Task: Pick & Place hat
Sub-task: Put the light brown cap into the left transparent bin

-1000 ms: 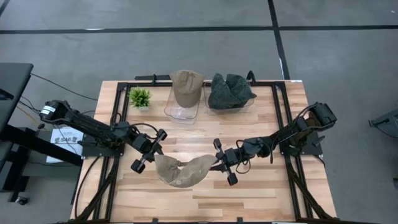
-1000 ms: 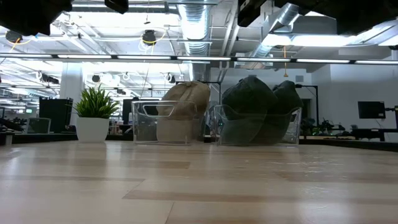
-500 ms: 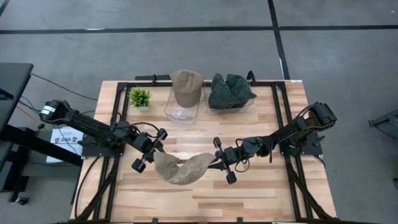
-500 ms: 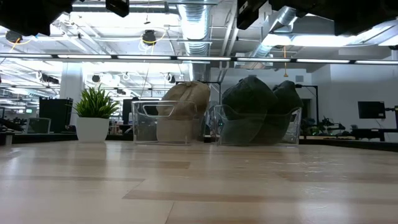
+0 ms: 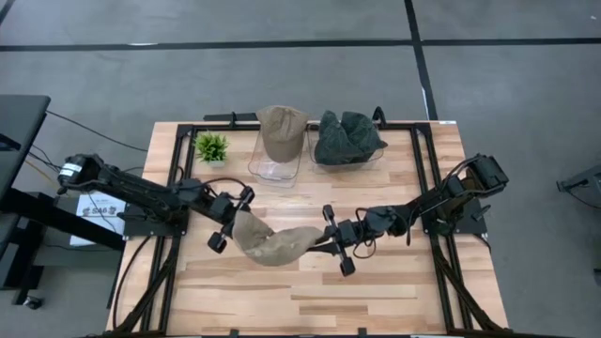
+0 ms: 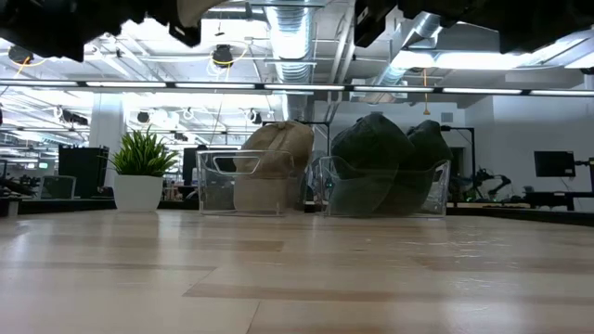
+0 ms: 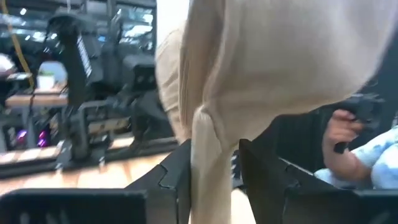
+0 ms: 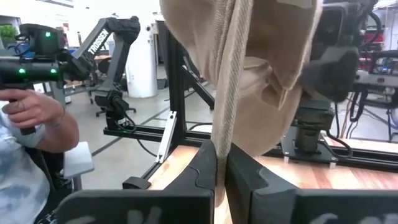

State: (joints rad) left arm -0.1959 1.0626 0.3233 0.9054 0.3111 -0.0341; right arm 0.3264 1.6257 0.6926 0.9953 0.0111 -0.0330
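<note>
A tan cap (image 5: pixel 277 242) hangs lifted clear of the table between my two grippers near the table's middle. My left gripper (image 5: pixel 232 222) is opening at its left end and my right gripper (image 5: pixel 329 240) is shut on its right end. The left wrist view shows the tan cloth (image 7: pixel 261 56) filling the space above my fingers, and the right wrist view shows it too (image 8: pixel 261 74). Another tan cap (image 5: pixel 281 131) sits in a clear bin (image 5: pixel 274 169) at the far side. Dark green caps (image 5: pixel 346 137) fill the clear bin beside it. The low view shows no part of the held cap that I can be sure of. My left gripper has a folded edge of the cap (image 7: pixel 210 155) between its two partly open fingers (image 7: pixel 177 180), coming level from the table's left. The cloth rises past the fingers. My right gripper pinches a ribbed edge of the cap (image 8: pixel 222 134) between its fingers (image 8: pixel 202 174), level from the table's right. The cap spans both grippers, sagging in the middle.
A small potted plant (image 5: pixel 210 146) stands at the far left, next to the bins; it shows in the low view too (image 6: pixel 141 172). Black frame rails (image 5: pixel 424 188) run along the table's sides. Bare wood lies near the table's near edge (image 5: pixel 300 300). A person's hand (image 8: pixel 37 115) shows beyond the table.
The left gripper has carried its end of the cap a little toward the table's far edge; the right one has hardly moved. The left gripper has started to open, the cap has stayed held at its right end, and its sagging middle has flattened somewhat.
</note>
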